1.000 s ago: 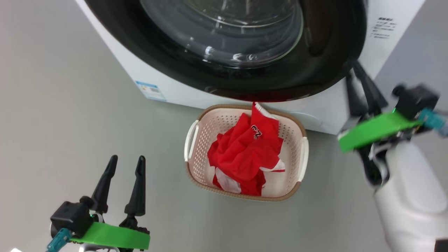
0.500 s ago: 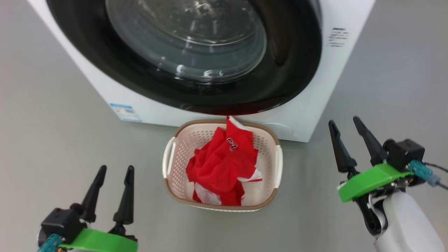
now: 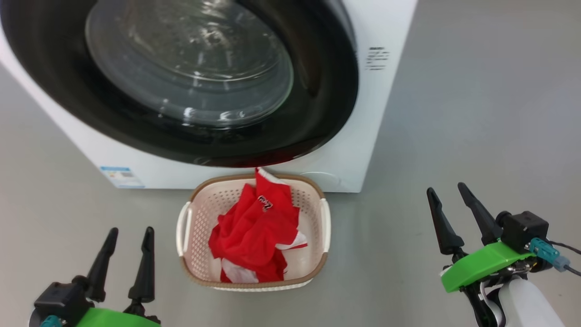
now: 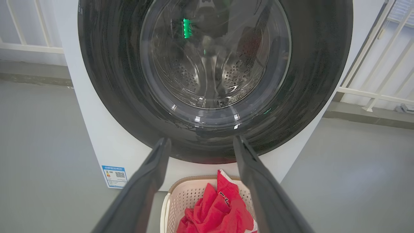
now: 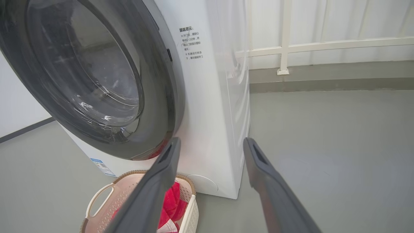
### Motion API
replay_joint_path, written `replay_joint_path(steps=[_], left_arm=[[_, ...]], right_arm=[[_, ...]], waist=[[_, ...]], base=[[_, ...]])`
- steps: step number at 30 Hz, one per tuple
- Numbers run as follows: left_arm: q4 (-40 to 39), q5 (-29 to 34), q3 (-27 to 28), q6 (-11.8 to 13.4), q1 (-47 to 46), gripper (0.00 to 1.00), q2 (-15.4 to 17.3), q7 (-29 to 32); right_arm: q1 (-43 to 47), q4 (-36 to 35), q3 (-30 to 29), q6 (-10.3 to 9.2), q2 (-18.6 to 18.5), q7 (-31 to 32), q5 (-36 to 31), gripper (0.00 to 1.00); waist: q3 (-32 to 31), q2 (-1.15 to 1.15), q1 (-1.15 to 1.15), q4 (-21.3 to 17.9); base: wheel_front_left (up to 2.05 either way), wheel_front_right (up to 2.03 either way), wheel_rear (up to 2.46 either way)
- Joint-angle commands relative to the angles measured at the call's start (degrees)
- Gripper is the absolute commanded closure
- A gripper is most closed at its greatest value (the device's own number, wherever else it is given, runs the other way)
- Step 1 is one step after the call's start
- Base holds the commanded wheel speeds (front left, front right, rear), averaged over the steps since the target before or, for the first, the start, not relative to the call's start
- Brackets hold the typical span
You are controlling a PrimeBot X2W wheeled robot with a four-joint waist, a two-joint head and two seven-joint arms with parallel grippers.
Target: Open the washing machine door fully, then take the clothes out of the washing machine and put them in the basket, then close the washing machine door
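The washing machine door (image 3: 327,91) lay far and left of the right gripper (image 3: 445,188), the arm nearer its right edge; that and the left gripper (image 3: 130,230) gaped wide, holding nothing.

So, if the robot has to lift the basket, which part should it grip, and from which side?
Probably a white side handle of the basket, from above and outside. Each handle stands off the wall as a loop, so one finger can slip behind it. The far rim lies under the washing machine door, and clothes fill the middle.
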Motion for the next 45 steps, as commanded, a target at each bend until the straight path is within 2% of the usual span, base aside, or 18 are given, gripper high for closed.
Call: replay_joint_path(steps=[1,18,45], left_arm=[[-1.21,-0.12,2.25,-0.18,-0.49,0.00,1.42,-0.70],[-1.76,0.15,4.73,-0.18,1.60,0.00,1.15,-0.70],[-2.55,1.69,5.97,-0.18,2.97,0.00,0.05,-0.70]], right_arm=[[0.61,-1.64,1.47,-0.13,-0.25,-0.27,0.51,0.00],[3.77,-2.65,0.47,-0.13,-0.52,-0.27,0.66,0.00],[5.48,-3.01,-0.12,-0.13,-0.26,-0.27,0.14,0.00]], waist=[[-0.83,0.00,0.00,-1.41],[-2.55,0.00,0.00,-6.25],[-3.72,0.00,0.00,-6.74]], base=[[0.00,0.00,0.00],[0.00,0.00,0.00],[0.00,0.00,0.00]])
